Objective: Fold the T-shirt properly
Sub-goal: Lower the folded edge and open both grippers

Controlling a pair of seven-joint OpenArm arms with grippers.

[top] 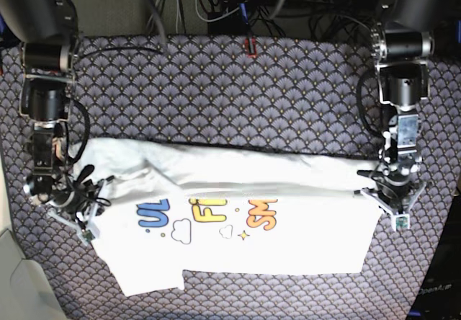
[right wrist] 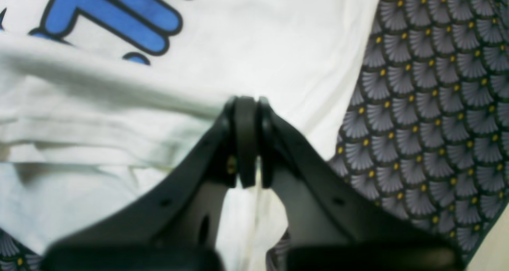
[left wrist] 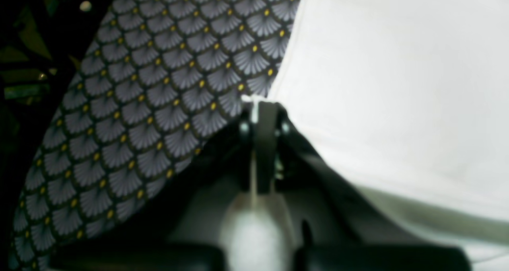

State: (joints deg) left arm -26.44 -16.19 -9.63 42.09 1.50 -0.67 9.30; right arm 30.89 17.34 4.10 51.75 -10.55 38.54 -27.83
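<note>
The T-shirt (top: 238,226) lies spread across the front half of the desk (top: 216,89), printed side up, with a long fold ridge running along its rear edge from one side to the other.

Left gripper (left wrist: 260,104): jaws closed, pinching the white cloth at the shirt's edge. In the base view it sits at the shirt's end toward the desk's right edge. Right gripper (right wrist: 246,104): jaws pressed together on a raised fold of cloth at the opposite end, beside the blue lettering (right wrist: 119,16).

Risks, as judged:
- Both pinches appear shallow, close to the hem. Uneven pulling could slip the cloth from one pair of jaws and collapse the fold.
- If the arms travel at different rates, the ridge would skew and the fold land crooked.
- The patterned desk cover (left wrist: 159,84) could drag or bunch beneath the moving cloth.

Surroundings: cables (top: 216,10) hang at the desk's rear edge, well apart from the shirt. Nothing stands on the desk between shirt and front edge.
</note>
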